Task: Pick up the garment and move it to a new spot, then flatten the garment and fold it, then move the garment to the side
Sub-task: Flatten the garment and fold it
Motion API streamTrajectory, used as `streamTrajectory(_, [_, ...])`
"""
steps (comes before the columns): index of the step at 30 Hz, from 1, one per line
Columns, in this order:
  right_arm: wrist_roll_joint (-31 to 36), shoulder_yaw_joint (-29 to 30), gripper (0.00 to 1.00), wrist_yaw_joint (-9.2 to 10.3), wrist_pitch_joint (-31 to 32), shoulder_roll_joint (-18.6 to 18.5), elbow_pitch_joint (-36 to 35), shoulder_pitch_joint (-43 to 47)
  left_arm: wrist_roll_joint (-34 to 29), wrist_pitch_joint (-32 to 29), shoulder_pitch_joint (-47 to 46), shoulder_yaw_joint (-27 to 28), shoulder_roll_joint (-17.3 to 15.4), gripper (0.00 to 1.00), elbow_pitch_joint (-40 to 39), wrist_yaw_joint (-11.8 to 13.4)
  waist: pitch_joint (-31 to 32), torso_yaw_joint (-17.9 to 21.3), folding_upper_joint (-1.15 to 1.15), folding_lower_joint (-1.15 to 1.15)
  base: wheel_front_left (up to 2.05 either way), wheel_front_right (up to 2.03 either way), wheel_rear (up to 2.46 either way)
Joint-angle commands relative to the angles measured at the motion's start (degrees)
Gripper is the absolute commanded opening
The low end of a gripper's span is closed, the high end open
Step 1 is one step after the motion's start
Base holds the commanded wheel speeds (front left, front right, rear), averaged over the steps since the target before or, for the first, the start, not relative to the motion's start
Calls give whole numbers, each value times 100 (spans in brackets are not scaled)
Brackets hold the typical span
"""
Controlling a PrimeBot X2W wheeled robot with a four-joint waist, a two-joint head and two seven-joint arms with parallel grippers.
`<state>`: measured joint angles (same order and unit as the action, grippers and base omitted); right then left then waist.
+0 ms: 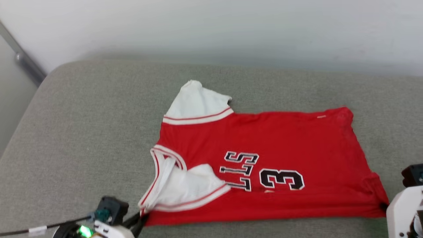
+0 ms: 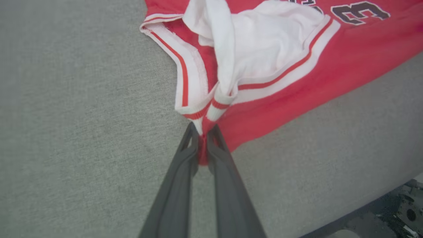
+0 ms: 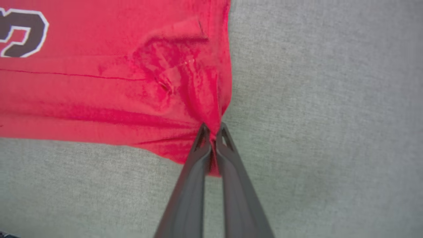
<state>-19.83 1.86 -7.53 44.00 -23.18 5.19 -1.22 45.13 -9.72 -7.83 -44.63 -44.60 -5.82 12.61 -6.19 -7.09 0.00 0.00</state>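
Observation:
The garment (image 1: 264, 155), a red jersey with white sleeves, striped trim and black lettering, lies spread sideways on the grey cushion (image 1: 82, 132). Its near half is folded over, so part of the lettering and one digit show. My left gripper (image 2: 204, 129) is shut on the garment's (image 2: 284, 76) near corner by the striped shoulder trim; in the head view that gripper (image 1: 142, 216) sits at the cloth's lower left corner. At the lower right corner, my right gripper (image 3: 213, 129) is shut on the red hem of the garment (image 3: 99, 82), with its wrist (image 1: 404, 208) at the frame's right edge.
A pale wall (image 1: 211, 29) runs behind the cushion. A grey metal bar (image 1: 23, 59) slants at the far left. The cushion's front edge and a dark floor area (image 2: 396, 211) show at the lower right of the left wrist view. Bare cushion lies left of and behind the garment.

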Motion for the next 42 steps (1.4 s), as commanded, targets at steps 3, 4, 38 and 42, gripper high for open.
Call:
streamTrajectory(3, [-101,119,0,9,221,-189,-285,344,-4,-80,255,-113,-130,0,35,7,175,147,0,0,0,0,0])
streamTrajectory(4, [-142,170,0,9,312,-214,-377,449,24,-89,326,-143,-138,0,24,21,192,165,0,0,0,0,0])
streamTrajectory(38, [-379,517,100,5,-1210,344,-1292,319,-169,2027,21,521,580,100,666,172,404,249,0,0,0,0,0])
streamTrajectory(42, [-302,341,100,5,-2087,472,-1509,223,-171,2363,59,826,760,100,525,275,408,286,0,0,0,0,0])
